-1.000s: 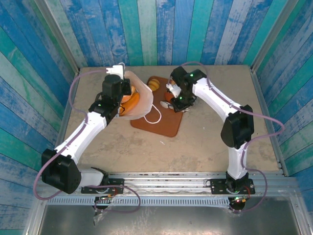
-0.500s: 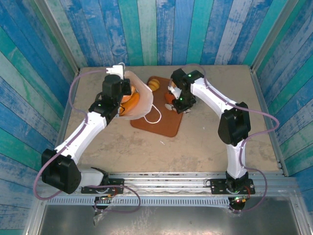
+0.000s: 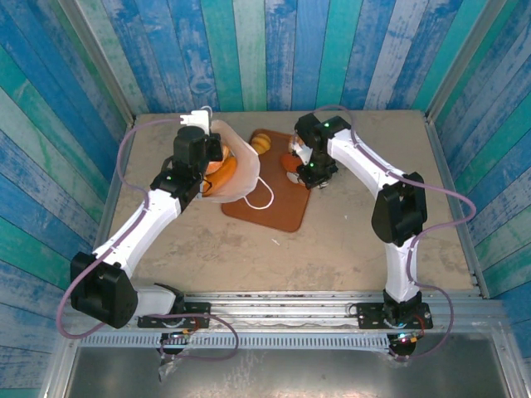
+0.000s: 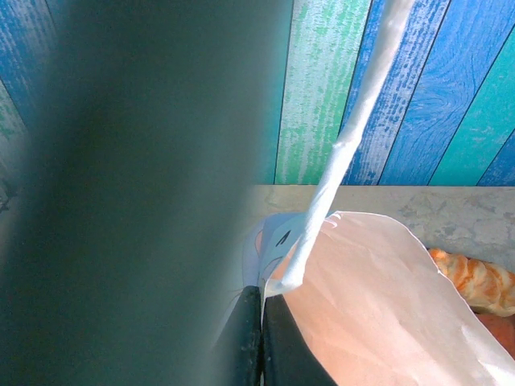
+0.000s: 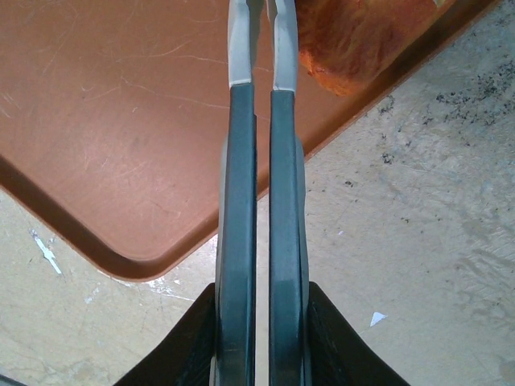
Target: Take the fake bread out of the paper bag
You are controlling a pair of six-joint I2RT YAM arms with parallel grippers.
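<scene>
Right gripper [image 5: 259,48] closed over brown tray [image 5: 121,121]. Orange-brown bread piece [image 5: 362,40] sits just beside the tips at 1 o'clock. Left gripper [image 4: 261,330] is clamped on the paper bag [image 4: 378,297] rim, with orange rolls [image 3: 222,170] inside. Another loaf [image 3: 261,143] sits on the tray's 12 o'clock end.

Plank walls [image 3: 265,50] striped in blue, teal and green are standing around me on three sides. Bright, even light is falling on the speckled beige tabletop [image 3: 348,240], and a metal rail [image 3: 290,300] is running along its near edge.
</scene>
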